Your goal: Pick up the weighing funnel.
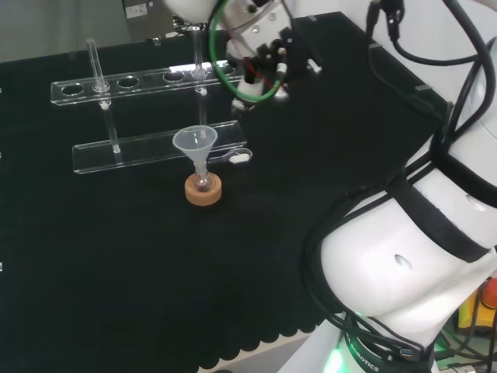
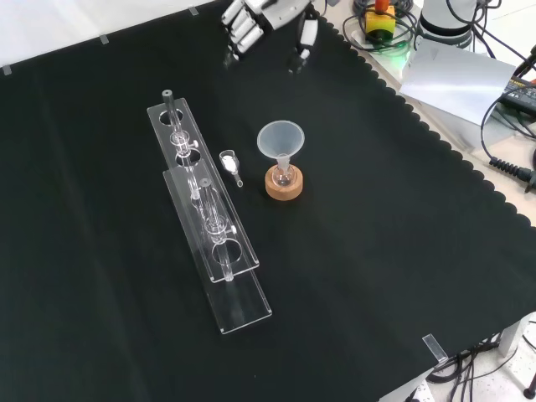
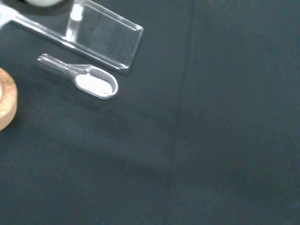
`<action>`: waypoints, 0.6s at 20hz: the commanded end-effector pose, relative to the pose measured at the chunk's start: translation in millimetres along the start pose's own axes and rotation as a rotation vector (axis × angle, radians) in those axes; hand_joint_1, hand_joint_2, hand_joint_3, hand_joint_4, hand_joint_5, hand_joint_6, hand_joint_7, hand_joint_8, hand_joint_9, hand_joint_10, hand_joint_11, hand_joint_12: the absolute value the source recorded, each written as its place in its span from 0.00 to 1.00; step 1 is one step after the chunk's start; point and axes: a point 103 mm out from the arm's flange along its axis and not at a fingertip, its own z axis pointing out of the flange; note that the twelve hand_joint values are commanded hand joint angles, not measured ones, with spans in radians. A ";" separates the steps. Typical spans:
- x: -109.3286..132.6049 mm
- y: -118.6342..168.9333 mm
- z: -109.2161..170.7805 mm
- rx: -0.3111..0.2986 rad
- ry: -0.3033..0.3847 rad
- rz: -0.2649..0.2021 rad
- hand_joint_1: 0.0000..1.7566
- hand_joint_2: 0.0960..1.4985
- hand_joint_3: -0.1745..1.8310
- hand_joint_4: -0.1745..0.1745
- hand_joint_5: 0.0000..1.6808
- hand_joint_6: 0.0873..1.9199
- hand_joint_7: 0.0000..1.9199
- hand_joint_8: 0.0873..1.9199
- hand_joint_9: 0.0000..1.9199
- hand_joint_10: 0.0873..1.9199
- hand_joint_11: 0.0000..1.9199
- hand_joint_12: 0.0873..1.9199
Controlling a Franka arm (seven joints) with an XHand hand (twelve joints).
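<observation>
1. The weighing funnel (image 2: 229,162) is a small clear scoop with a short, narrow stem.
2. Something white sits in its bowl.
3. It lies flat on the black-clothed tabletop (image 2: 377,251), with nothing touching it.
4. In the front view it rests between the clear test-tube rack (image 2: 243,306) and the funnel (image 2: 280,140), just beside the rack, with its stem pointing lower right.

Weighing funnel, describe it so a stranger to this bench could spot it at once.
In the front view, find the long clear rack and, to its right, the big funnel on a cork ring. The weighing funnel lies flat on the cloth between them: a small clear scoop with a short stem and something white in its bowl.
</observation>
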 end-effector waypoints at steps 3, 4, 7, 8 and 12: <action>-24.0 2.7 20.0 -0.015 0.097 0.027 0.41 0.45 0.30 0.36 0.26 0.00 0.25 0.34 0.39 0.27 0.25 0.67; -25.6 4.1 22.3 -0.014 0.106 0.028 0.41 0.45 0.30 0.36 0.26 0.00 0.25 0.34 0.39 0.27 0.25 0.67; -31.9 9.6 31.9 -0.018 0.152 0.033 0.41 0.45 0.30 0.36 0.26 0.00 0.25 0.34 0.39 0.27 0.25 0.67; -33.3 11.5 35.2 -0.023 0.166 0.036 0.41 0.45 0.30 0.36 0.27 0.00 0.26 0.34 0.39 0.27 0.25 0.67; -39.1 20.6 53.5 -0.029 0.216 0.036 0.42 0.45 0.31 0.35 0.29 0.00 0.28 0.35 0.42 0.26 0.27 0.66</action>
